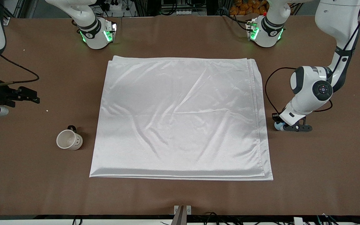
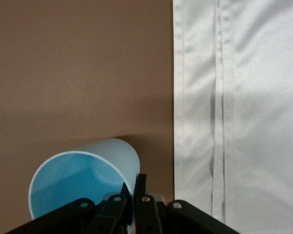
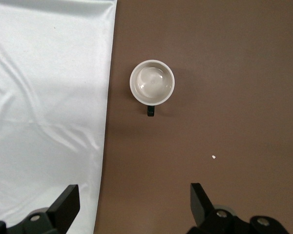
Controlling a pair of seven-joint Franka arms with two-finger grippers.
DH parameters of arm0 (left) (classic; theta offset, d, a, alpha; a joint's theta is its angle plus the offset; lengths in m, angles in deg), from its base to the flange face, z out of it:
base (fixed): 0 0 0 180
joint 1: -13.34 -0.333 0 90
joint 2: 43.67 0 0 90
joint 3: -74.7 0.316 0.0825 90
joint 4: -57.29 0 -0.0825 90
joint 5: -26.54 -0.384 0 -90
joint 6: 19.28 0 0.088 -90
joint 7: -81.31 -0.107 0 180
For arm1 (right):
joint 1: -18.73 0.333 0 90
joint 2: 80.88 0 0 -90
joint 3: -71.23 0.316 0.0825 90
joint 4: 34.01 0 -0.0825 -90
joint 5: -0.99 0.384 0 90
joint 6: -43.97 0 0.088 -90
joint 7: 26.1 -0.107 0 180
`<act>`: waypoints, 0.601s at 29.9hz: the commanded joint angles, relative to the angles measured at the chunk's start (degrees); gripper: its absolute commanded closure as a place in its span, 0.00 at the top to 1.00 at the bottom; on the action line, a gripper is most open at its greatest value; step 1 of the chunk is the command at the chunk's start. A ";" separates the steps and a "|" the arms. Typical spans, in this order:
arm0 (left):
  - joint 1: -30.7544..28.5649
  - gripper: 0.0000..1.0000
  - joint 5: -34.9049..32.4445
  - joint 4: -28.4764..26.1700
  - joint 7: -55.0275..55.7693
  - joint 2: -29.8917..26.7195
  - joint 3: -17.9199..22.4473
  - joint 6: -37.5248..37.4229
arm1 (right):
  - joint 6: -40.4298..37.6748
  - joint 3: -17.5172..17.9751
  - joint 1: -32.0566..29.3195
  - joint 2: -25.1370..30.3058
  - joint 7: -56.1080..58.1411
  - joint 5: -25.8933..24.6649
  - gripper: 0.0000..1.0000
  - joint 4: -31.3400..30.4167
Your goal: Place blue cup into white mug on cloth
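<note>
One white mug [image 1: 69, 139] stands upright on the brown table [image 1: 323, 162] beside the cloth [image 1: 180, 118], toward the right arm's end. The left gripper [image 1: 287, 126] pinches the blue cup [image 2: 83, 183] at the cloth's edge toward the left arm's end; the right gripper [image 3: 132, 207] hangs spread wide above bare table.

Bright, even overhead light; glare streaks on cloth [image 1: 180, 122]. Soft shadow beside mug [image 1: 69, 139]. Left wrist view: cup [image 2: 83, 183] slightly blurred up close.

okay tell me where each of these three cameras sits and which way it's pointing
Front view: high across the table, facing both arms; cloth central, white mug toward the right arm's end.
Left wrist view: on the left arm's wrist, looking down; left gripper shut on the blue cup's rim.
Right wrist view: looking down past the open right gripper onto the mug.
Shared: all three show the cloth.
</note>
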 commanded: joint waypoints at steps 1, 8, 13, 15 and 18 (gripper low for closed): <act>-0.14 0.00 -1.07 0.88 -0.49 -2.37 -0.07 0.01 | 3.21 0.54 -1.34 0.93 -0.73 0.04 1.00 -5.20; -0.23 0.00 -1.07 5.62 -0.49 -4.39 -0.07 -5.33 | 8.66 0.54 -1.34 0.84 -0.73 0.04 1.00 -9.60; -0.14 0.00 -1.07 13.52 -0.49 -4.83 -0.15 -16.05 | 14.10 0.54 -1.26 0.58 -0.73 0.04 1.00 -13.37; -0.14 0.00 -1.07 17.13 -0.49 -4.83 -0.15 -20.36 | 17.61 0.54 -1.17 0.49 -0.73 0.04 1.00 -15.74; -0.14 0.00 -0.98 21.79 -0.49 -4.83 -0.24 -26.34 | 22.45 0.54 -0.90 -0.39 -0.73 0.04 1.00 -18.56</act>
